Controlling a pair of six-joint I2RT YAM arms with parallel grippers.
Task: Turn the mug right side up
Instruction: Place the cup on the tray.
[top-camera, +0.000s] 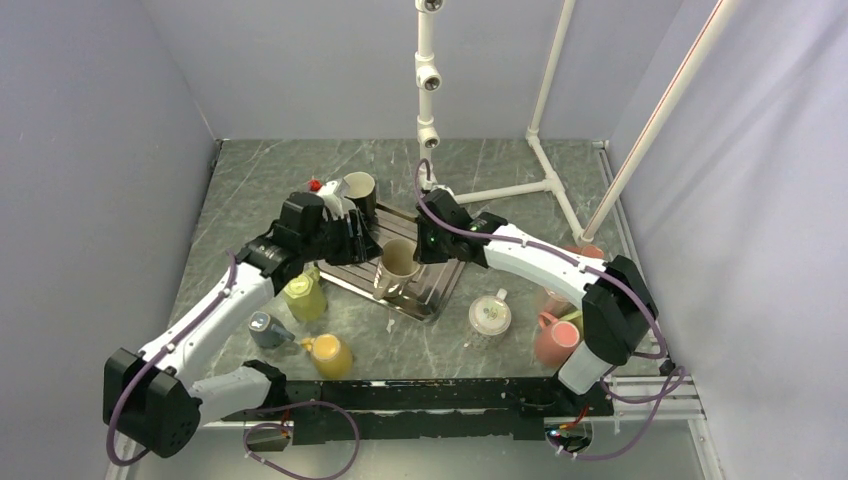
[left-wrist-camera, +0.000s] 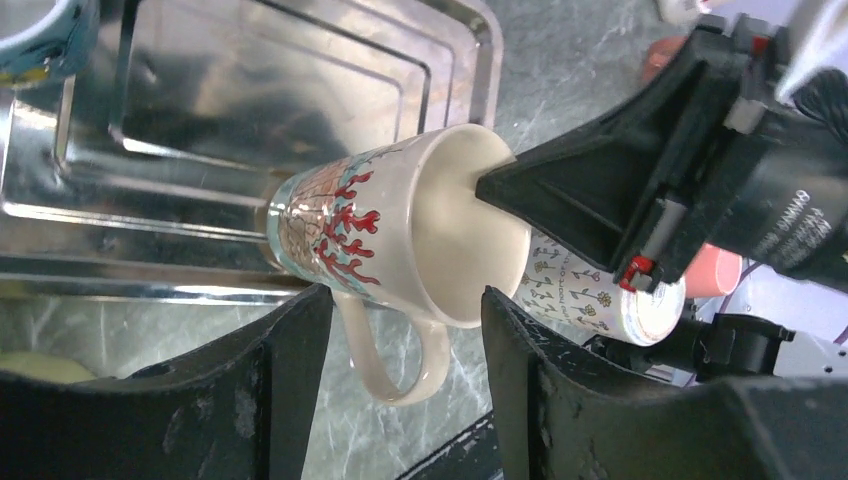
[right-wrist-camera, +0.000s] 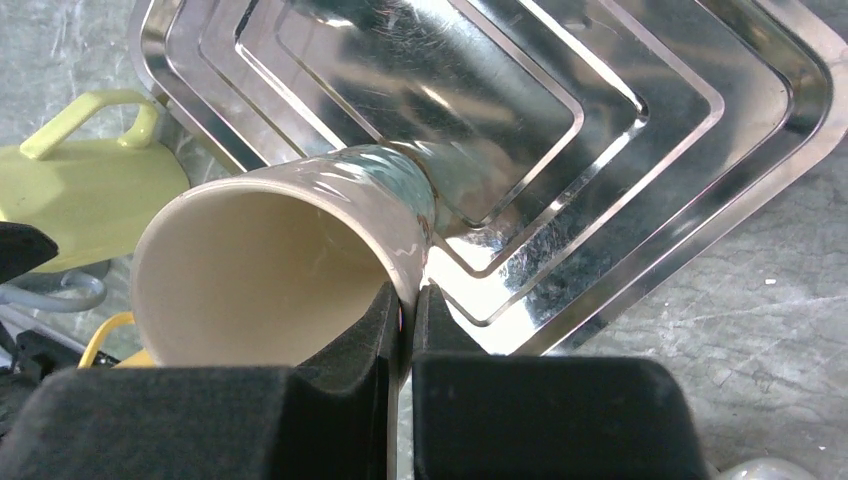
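A cream mug (top-camera: 396, 270) with a red coral print stands tilted on the metal tray (top-camera: 440, 290), base on the tray, mouth up toward the right arm. My right gripper (right-wrist-camera: 408, 315) is shut on the mug's rim (right-wrist-camera: 405, 255), one finger inside, one outside. In the left wrist view the mug (left-wrist-camera: 400, 225) lies across the frame, its handle (left-wrist-camera: 400, 355) hanging between my open left gripper's fingers (left-wrist-camera: 405, 380), which do not touch it. My left gripper (top-camera: 358, 240) sits just left of the mug.
Another mug (top-camera: 358, 190) stands on the tray's back left corner. A lime mug (top-camera: 305, 297), a grey-blue mug (top-camera: 268, 328) and a yellow mug (top-camera: 330, 353) lie at front left. A white floral mug (top-camera: 490, 315) and pink mugs (top-camera: 555, 337) are at front right. White pipe frame (top-camera: 540, 150) stands behind.
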